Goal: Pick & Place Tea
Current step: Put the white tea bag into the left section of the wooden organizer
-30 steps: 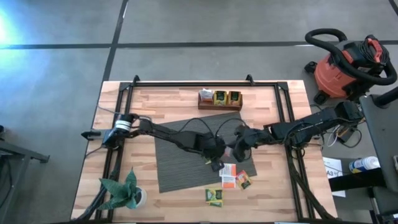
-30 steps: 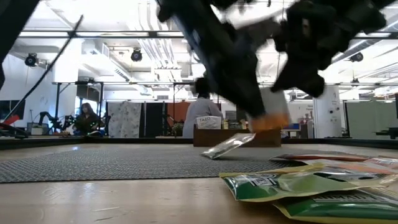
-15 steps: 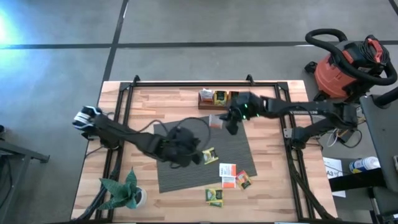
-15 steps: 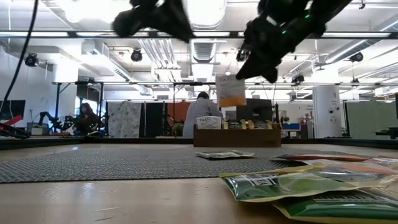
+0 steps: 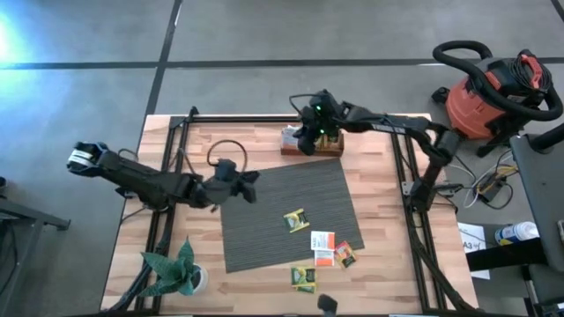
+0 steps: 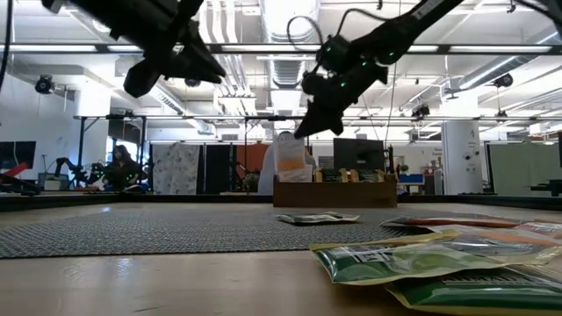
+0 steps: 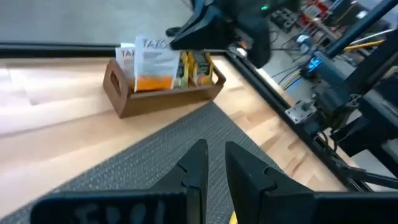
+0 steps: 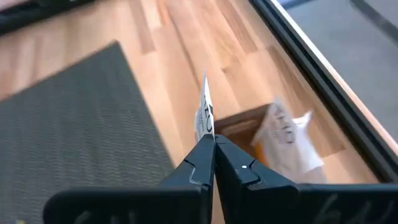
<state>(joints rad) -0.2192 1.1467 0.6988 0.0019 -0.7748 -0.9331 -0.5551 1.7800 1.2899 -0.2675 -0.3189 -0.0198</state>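
Orange-and-white tea packet (image 6: 290,159) pinched by its top edge in right gripper (image 5: 304,143), clamped tight, hanging with long axis vertical. Directly under the fingertips: wooden box (image 5: 331,151), near one end. Looks like a straight lowering, no sideways shift. Nearer arm by far. Left gripper (image 5: 250,181) moving well back over grey mat (image 5: 264,238) edge, fingers slightly parted, empty. Versus half a second ago: packet carried from short of box to above it, left arm pulled off mat centre. Remaining packets (image 5: 324,251) well clear of both hands.

right tool (image 5: 304,141) carried packet (image 6: 291,157) to box (image 5: 311,141), left tool (image 5: 249,185) withdrew
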